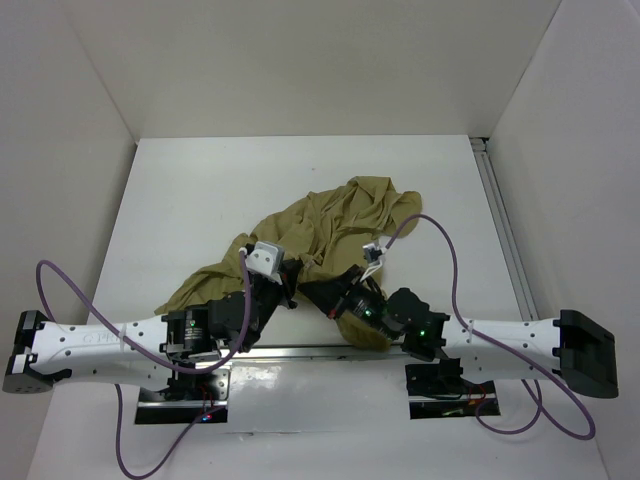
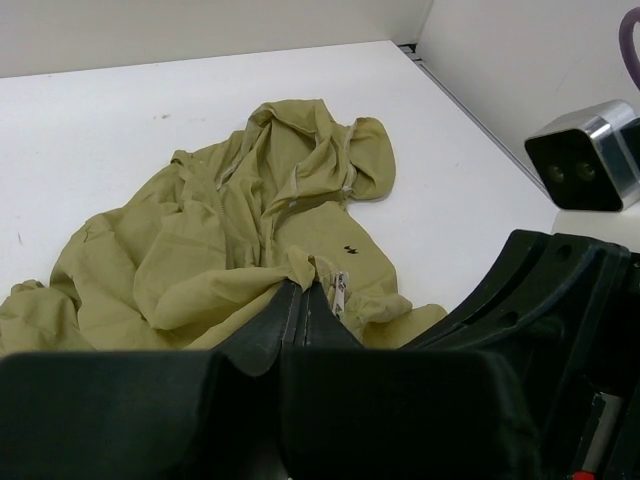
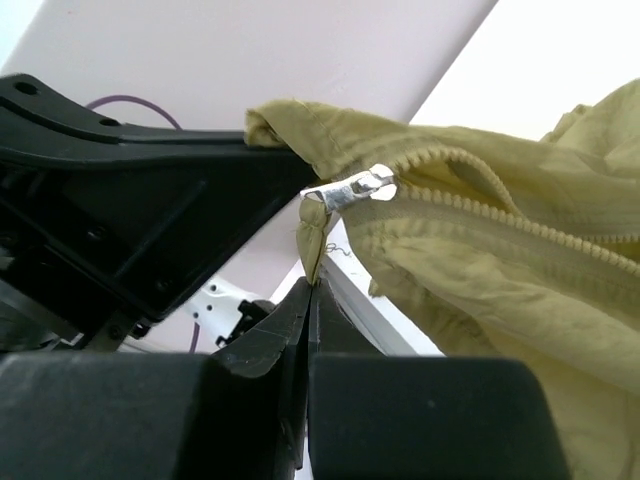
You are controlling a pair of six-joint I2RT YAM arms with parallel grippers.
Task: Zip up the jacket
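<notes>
Jacket [image 1: 340, 225] crumpled on the table [image 1: 190, 190] just ahead of both arm bases; left gripper [image 2: 303, 296] clenched on a fold of its fabric beside the zipper slider [image 2: 340, 292]; right gripper [image 3: 311, 288] clamped on the cloth tip — directly beneath that silver slider, held off the table.
</notes>
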